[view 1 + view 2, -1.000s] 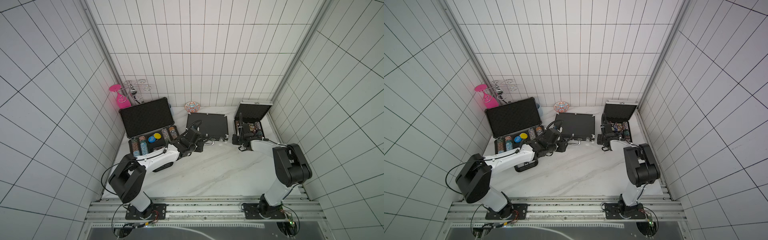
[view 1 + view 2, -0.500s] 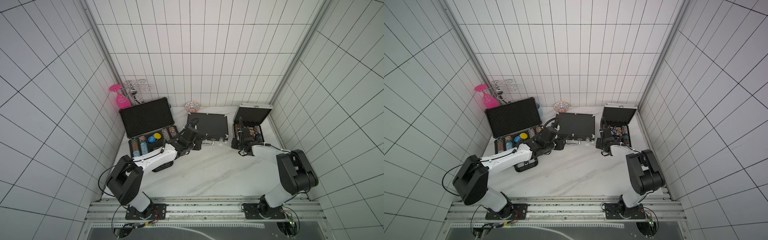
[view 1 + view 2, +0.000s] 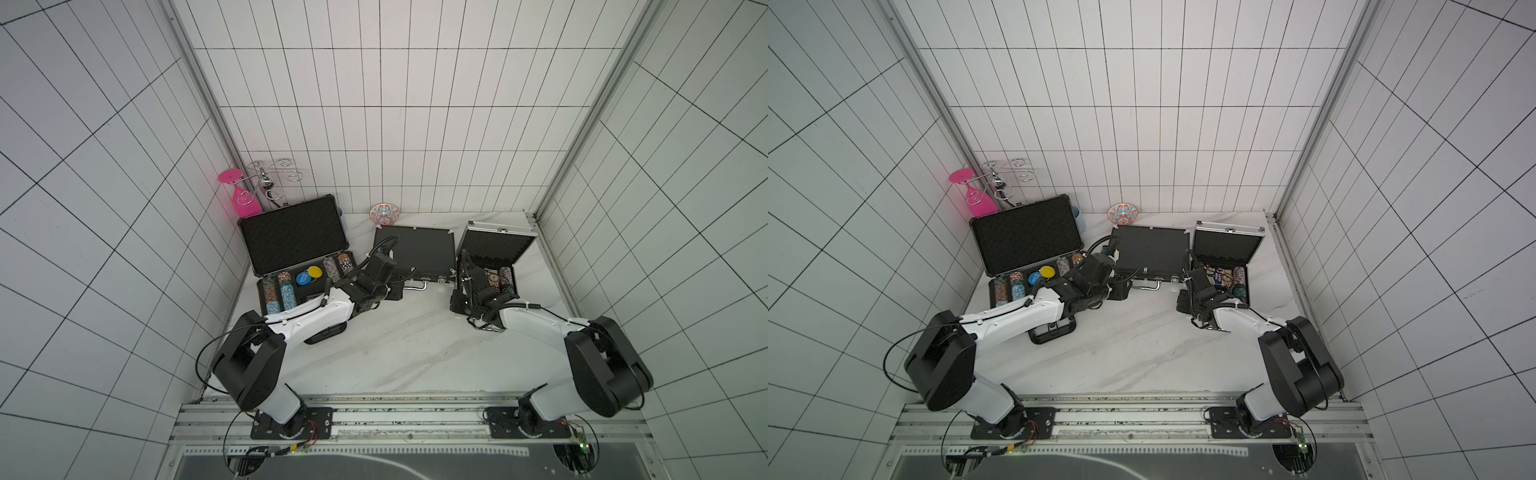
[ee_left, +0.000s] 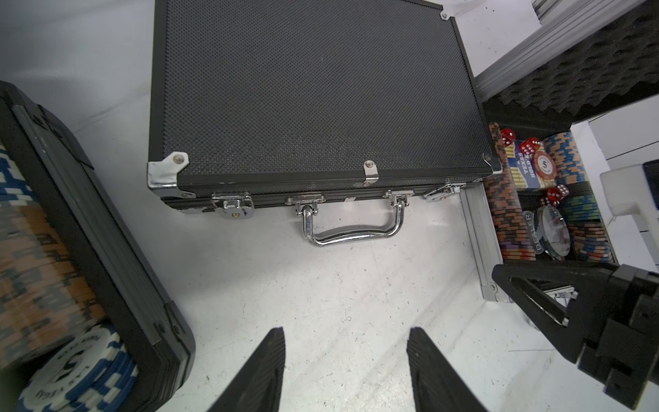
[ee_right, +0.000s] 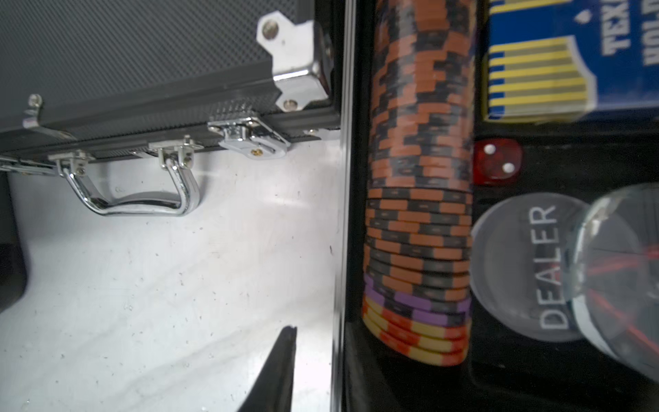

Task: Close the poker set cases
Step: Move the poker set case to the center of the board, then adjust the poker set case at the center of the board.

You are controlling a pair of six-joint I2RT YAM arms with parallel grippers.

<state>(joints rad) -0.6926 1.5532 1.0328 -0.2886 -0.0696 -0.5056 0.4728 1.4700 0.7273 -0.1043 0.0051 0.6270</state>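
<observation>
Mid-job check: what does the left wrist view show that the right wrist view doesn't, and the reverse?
Left wrist only: the whole shut lid of the medium case, a corner of the large case with blue chips, the foam lid of the small case, and both left fingers, apart. Right wrist only: yellow chips at the end of the orange stack. Both: the medium case's handle, the orange stack, DEALER button, red dice, card deck.
</observation>
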